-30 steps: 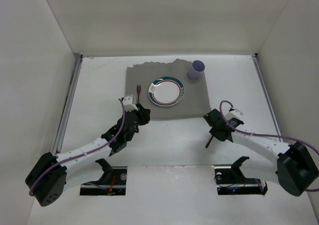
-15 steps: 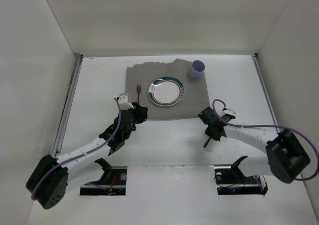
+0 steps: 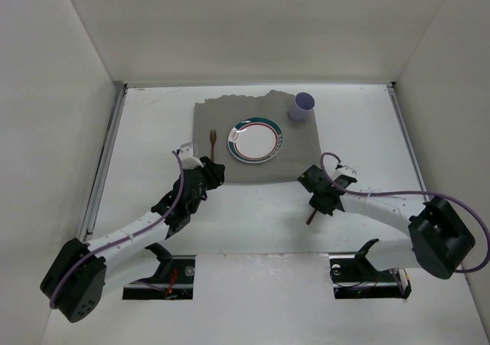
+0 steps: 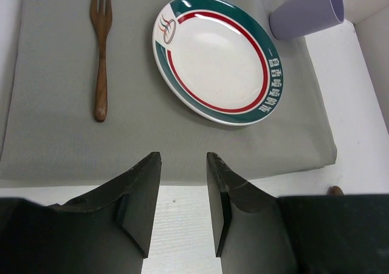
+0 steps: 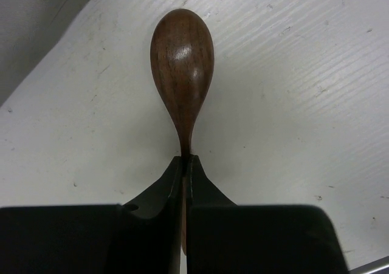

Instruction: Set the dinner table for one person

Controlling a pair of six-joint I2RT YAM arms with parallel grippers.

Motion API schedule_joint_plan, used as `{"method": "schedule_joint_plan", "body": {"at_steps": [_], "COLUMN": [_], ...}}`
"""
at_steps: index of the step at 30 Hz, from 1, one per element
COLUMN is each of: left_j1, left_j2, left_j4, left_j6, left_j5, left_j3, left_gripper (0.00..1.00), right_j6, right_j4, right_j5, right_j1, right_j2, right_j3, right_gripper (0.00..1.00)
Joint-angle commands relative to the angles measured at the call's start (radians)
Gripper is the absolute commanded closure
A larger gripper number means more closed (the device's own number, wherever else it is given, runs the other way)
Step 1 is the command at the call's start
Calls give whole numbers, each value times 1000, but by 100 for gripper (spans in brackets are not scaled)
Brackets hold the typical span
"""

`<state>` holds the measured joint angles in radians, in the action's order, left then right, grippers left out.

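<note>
The white dinner table (image 3: 253, 222) carries a grey cloth (image 3: 302, 150). On the cloth are a white plate with a green and red rim (image 3: 256, 140), a wooden fork (image 3: 213, 142) to its left and a purple cup (image 3: 302, 105) at the far right corner. My left gripper (image 3: 213, 173) is open and empty just off the cloth's near left edge. In the left wrist view (image 4: 182, 164) the fork (image 4: 100, 55) and plate (image 4: 219, 58) lie ahead of it. My right gripper (image 3: 314, 196) is shut on a wooden spoon (image 5: 182, 61) near the cloth's near right corner, over bare table.
White walls enclose the table on three sides, and thin metal edges (image 3: 103, 169) run along its left and right. The arm bases and two black mounts (image 3: 164, 257) sit at the near edge. The cloth's far edge is rumpled.
My right gripper has carried the spoon left, toward the cloth's near right corner. My left gripper has drawn back slightly to the left.
</note>
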<state>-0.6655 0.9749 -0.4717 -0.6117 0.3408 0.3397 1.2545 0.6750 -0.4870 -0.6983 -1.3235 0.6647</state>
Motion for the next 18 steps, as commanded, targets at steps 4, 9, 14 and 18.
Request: {"method": "schedule_joint_plan", "body": {"at_steps": [4, 9, 14, 18], "left_j1": [20, 42, 48, 54], "left_j2": [11, 24, 36, 39], "left_j4": [-54, -59, -67, -73], "left_j6": [-11, -25, -30, -31], "left_j5": [-3, -3, -3, -5], "left_j3": [-8, -16, -19, -24], "left_gripper": [66, 65, 65, 65], "right_j6": [-4, -396, -728, -840], "right_j4": [161, -30, -310, -345], "right_j5": [-140, -213, -35, 128], "right_j1": [-34, -54, 58, 154], "right_j2": [99, 32, -130, -301], "right_j3": [97, 254, 352, 472], "right_gripper": [98, 96, 96, 97]}}
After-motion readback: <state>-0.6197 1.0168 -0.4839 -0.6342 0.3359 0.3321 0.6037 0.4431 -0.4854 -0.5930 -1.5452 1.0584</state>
